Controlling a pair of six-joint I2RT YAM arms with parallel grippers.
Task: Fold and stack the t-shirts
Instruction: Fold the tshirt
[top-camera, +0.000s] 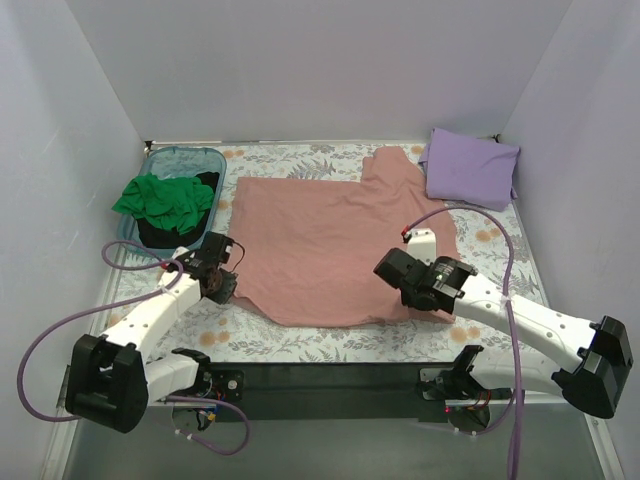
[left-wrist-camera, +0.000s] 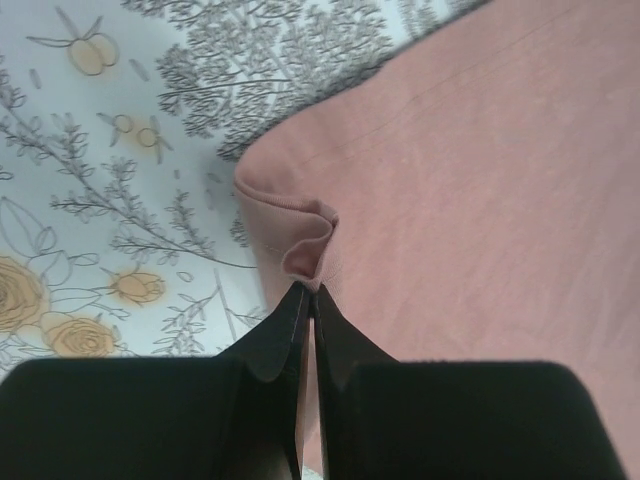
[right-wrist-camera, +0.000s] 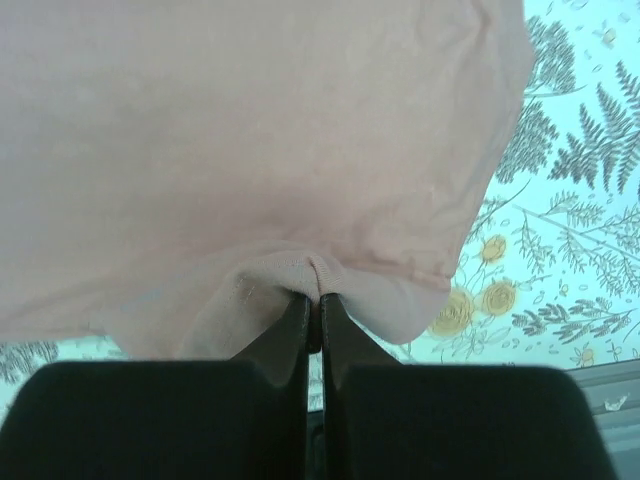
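A dusty salmon-pink cloth t-shirt (top-camera: 330, 240) lies spread flat in the middle of the overhead view on a floral-printed table cover (top-camera: 300, 340). It is broader from left to right than from top to bottom, and one flap at its upper right points toward the top of the frame.

At the shirt's lower left corner, the left gripper (top-camera: 222, 284) has its black fingers (left-wrist-camera: 285, 330) clenched on a small puckered fold of the hem. At the lower right corner, the right gripper (top-camera: 396, 268) is likewise clamped on a bunched fold of the pink cloth, which drapes over its fingertips in the wrist view.

In the upper right lies a folded lavender purple t-shirt (top-camera: 470, 168), just beside the pink flap. At upper left, a translucent teal plastic tub (top-camera: 185, 155) holds a crumpled bright green t-shirt (top-camera: 165, 200) on top of a black t-shirt (top-camera: 160, 235).
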